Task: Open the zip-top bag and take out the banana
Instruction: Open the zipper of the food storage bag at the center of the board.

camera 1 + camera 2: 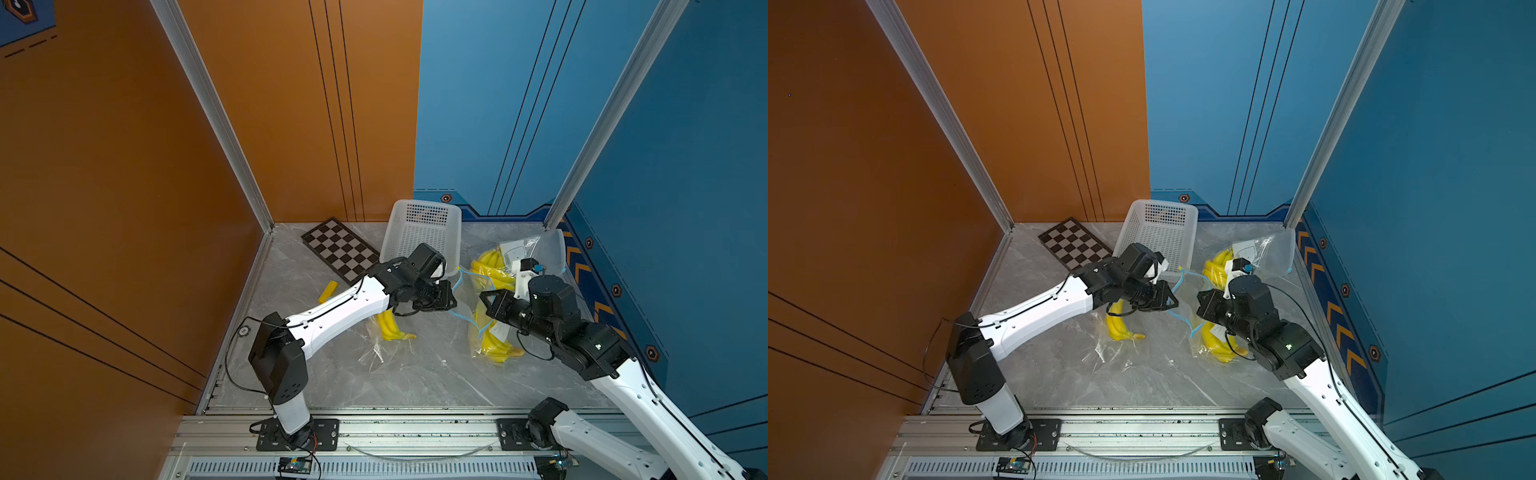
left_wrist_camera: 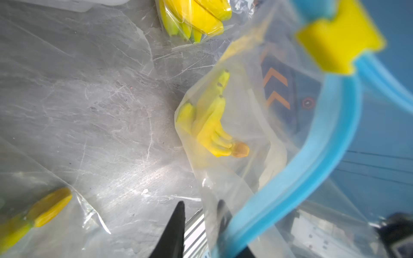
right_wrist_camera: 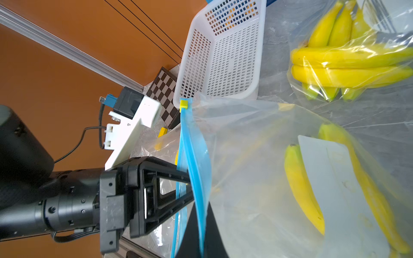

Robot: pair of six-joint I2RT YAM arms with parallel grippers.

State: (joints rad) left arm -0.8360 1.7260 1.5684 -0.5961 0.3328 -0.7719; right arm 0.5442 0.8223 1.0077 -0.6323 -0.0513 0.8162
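A: Layout, left to right?
B: Chessboard [image 1: 340, 249] at the back left of the bench [image 1: 415, 374], with a yellow block [image 1: 328, 291] just beside it. A spare bag [image 1: 388, 332] of bananas lies under the left arm. White basket [image 1: 424, 232] is at the back.
A: Hands?
B: Left hand [image 3: 191, 186] is closing on the bag [image 3: 245, 156], on its blue zip rim. Right hand [image 1: 484, 298] is clenched on the opposite rim. The mouth gapes between them. The yellow slider [image 1: 459, 269] sits at the far end of the zip, by the basket.
A: Banana?
B: Banana [image 2: 210, 125] is inside the bag, low down, close to the right arm. A white card [image 3: 330, 178] is in there with it. A third bag [image 1: 544, 249] of bananas sits behind the right hand, near the blue wall.
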